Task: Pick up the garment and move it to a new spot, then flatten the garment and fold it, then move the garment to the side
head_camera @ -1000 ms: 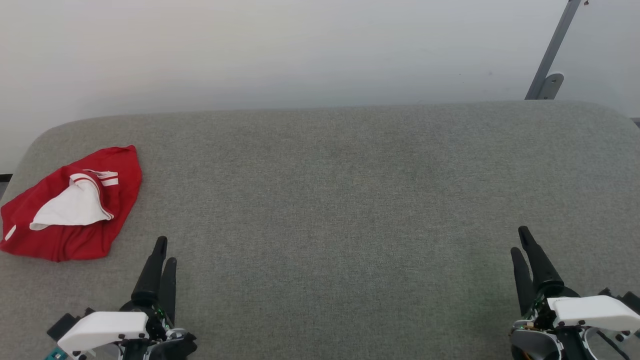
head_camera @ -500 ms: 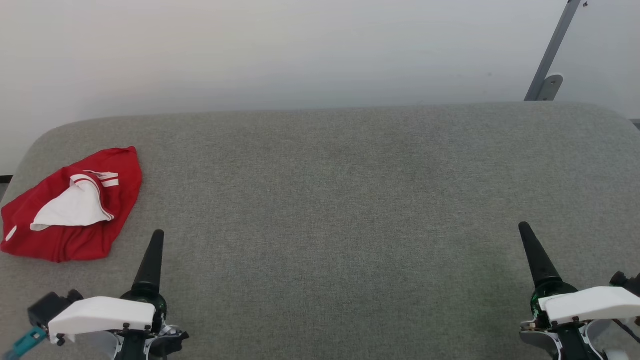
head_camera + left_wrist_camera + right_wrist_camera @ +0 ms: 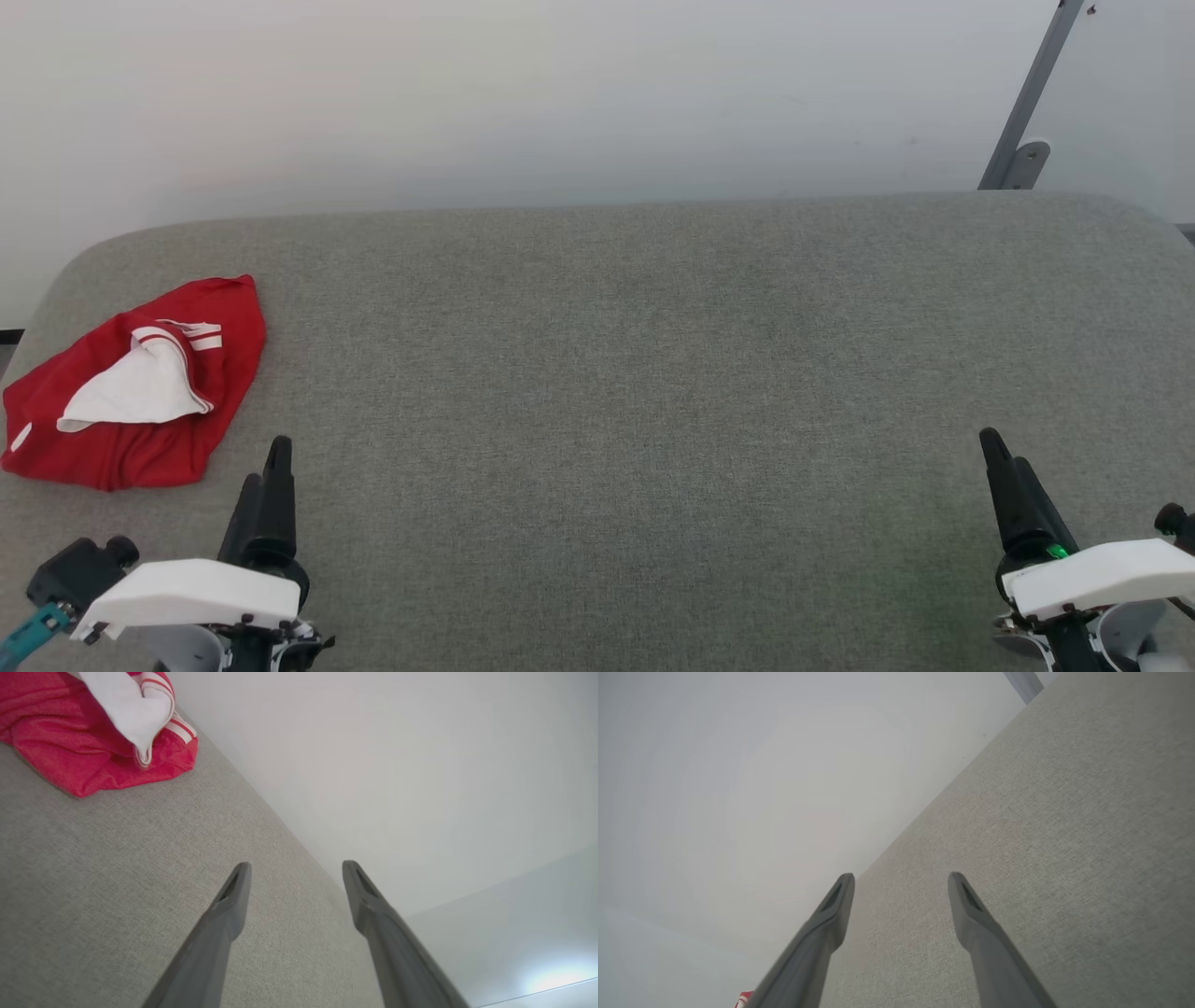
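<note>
At the near edge, the left gripper (image 3: 265,463) is seen low on the left with its two dark fingers spread wide and nothing held between them, as is confirmed in the left wrist view. The right gripper (image 3: 1003,450) is likewise held wide and empty at the lower right. Both are poised above a grey fabric surface (image 3: 616,373). Beyond the left gripper, apart from it, the garment (image 3: 131,385) is found crumpled by the surface's left edge, red with a white sleeve uppermost. Farther back, a pale wall (image 3: 560,93) and a grey metal bracket (image 3: 1023,140) are seen.
</note>
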Tool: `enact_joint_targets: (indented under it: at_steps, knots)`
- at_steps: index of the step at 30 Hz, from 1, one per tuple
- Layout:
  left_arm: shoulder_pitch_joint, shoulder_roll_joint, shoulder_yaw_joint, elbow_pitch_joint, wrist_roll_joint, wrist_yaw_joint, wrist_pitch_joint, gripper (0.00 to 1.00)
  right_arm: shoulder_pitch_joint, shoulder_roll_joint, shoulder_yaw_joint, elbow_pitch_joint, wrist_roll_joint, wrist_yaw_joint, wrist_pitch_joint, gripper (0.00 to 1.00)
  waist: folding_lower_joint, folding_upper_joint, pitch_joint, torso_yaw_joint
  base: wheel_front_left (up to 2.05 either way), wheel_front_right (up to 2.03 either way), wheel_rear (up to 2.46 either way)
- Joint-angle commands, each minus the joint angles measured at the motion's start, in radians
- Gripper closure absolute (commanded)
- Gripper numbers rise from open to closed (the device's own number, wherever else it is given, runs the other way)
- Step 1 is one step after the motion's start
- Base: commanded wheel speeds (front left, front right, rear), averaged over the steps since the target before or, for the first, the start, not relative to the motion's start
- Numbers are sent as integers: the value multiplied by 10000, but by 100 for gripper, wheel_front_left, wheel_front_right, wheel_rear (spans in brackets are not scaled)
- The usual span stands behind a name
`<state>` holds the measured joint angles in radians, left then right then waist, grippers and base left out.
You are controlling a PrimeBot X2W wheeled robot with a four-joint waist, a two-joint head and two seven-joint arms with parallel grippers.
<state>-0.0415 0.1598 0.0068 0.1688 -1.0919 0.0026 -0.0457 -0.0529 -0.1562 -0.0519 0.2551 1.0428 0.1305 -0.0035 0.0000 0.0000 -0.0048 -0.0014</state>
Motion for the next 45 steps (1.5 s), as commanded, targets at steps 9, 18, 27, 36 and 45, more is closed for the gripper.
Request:
enact_joint_targets:
  at_steps: [9,18,27,36,45]
  knots:
    - [66,-2,312,-268,1409,-307,-383,0,-100,-365,155,152,-1231,1,-522,0,0,0,-17,6,0,0,0]
    - [108,-117,415,-314,2424,-552,-633,0,-175,-544,373,197,-2087,2,-829,0,0,0,-29,-3,0,0,0]
    - [167,-215,531,-377,3533,-734,-892,0,-220,-824,632,252,-2938,2,-1164,0,0,0,-56,6,0,0,0]
    - [310,-271,609,-422,4522,-849,-1134,0,-253,-1007,839,257,-3723,2,-1438,0,0,0,-88,20,0,0,0]
    - [407,-351,688,-484,5397,-943,-1356,0,-275,-1121,956,256,-4488,3,-1706,0,0,0,-120,25,0,0,0]
